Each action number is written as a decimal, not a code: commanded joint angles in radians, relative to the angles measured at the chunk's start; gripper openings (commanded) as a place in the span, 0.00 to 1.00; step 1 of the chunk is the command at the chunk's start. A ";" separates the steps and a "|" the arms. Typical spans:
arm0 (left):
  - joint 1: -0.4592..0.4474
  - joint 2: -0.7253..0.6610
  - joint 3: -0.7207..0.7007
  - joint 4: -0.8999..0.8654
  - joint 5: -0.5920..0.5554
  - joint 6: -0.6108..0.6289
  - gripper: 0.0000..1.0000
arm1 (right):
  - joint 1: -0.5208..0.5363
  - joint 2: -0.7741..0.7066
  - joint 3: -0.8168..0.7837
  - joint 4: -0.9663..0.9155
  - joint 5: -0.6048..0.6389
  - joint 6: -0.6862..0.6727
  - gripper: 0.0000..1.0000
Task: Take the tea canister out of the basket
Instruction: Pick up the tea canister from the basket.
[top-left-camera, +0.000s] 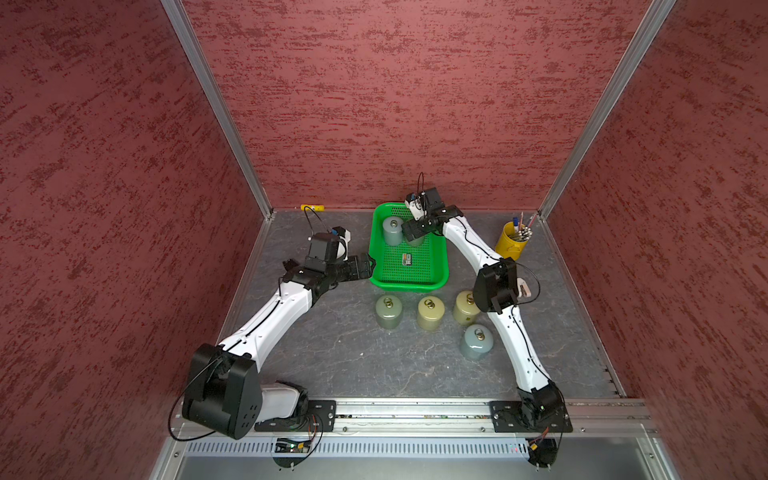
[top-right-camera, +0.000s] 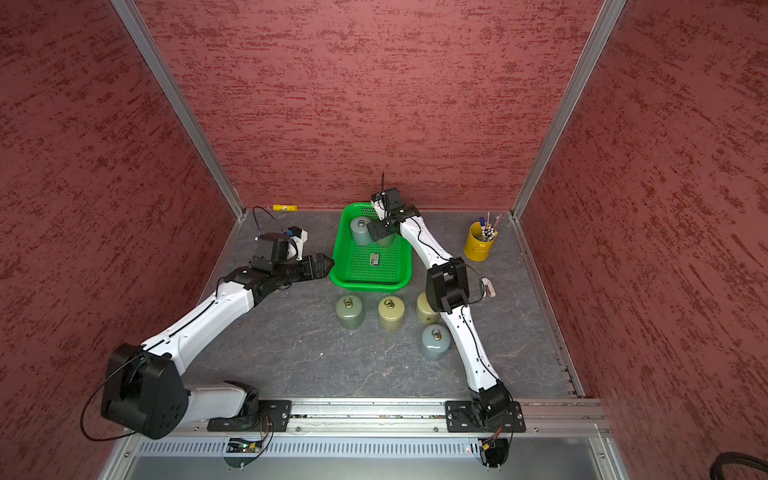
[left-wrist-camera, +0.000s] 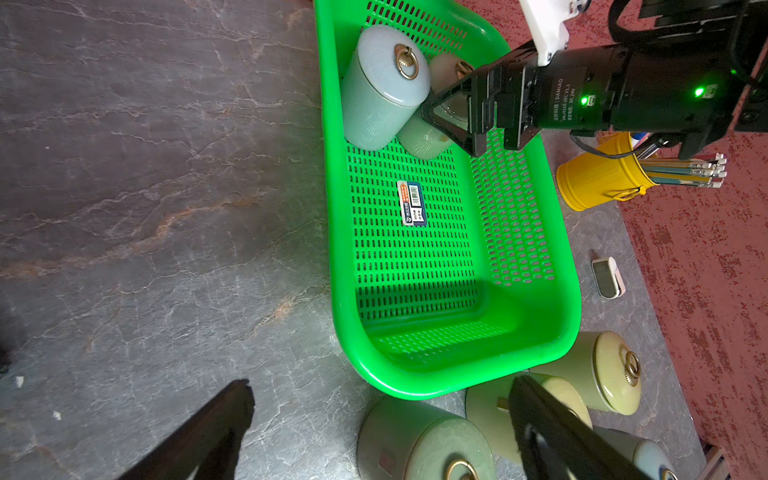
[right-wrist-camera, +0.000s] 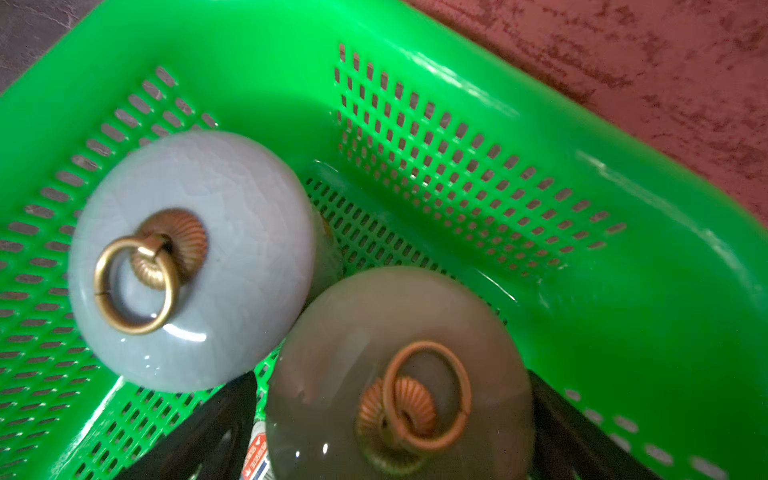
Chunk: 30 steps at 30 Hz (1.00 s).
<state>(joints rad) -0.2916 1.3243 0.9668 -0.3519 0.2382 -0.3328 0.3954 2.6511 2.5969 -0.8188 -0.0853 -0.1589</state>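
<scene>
The green basket (top-left-camera: 409, 286) (top-right-camera: 365, 286) (left-wrist-camera: 332, 208) (right-wrist-camera: 665, 291) stands at the back middle of the table. Two tea canisters stand upright in its far end. One is grey-blue (top-left-camera: 392, 230) (top-right-camera: 360, 230) (left-wrist-camera: 382, 91) (right-wrist-camera: 191, 257). The other is a greenish canister (top-left-camera: 417, 242) (left-wrist-camera: 422, 139) (right-wrist-camera: 399, 332), touching it. My right gripper (top-left-camera: 415, 232) (top-right-camera: 380, 230) (left-wrist-camera: 444, 112) (right-wrist-camera: 392, 376) is open and straddles the greenish canister, one finger on each side. My left gripper (top-left-camera: 370, 264) (top-right-camera: 330, 262) (left-wrist-camera: 382, 384) is open and empty, just outside the basket's left wall.
Several more canisters (top-left-camera: 388, 311) (top-left-camera: 431, 313) (top-left-camera: 477, 341) stand on the table in front of the basket, close to my right forearm. A yellow pen bucket (top-left-camera: 513, 241) sits at the back right. A small white device (top-left-camera: 524, 289) lies near my right elbow. Red walls enclose three sides.
</scene>
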 joint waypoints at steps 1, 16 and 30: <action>0.004 0.014 0.028 -0.003 0.004 0.016 1.00 | -0.005 0.021 0.034 0.028 -0.004 -0.004 0.99; 0.008 0.030 0.020 0.001 0.002 0.022 1.00 | -0.006 -0.029 -0.057 0.103 0.018 -0.027 0.76; 0.006 -0.024 -0.009 -0.001 0.016 0.008 1.00 | -0.001 -0.400 -0.588 0.363 -0.016 0.023 0.34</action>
<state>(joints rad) -0.2905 1.3338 0.9684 -0.3511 0.2401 -0.3256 0.3977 2.3646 2.0567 -0.5617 -0.0875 -0.1616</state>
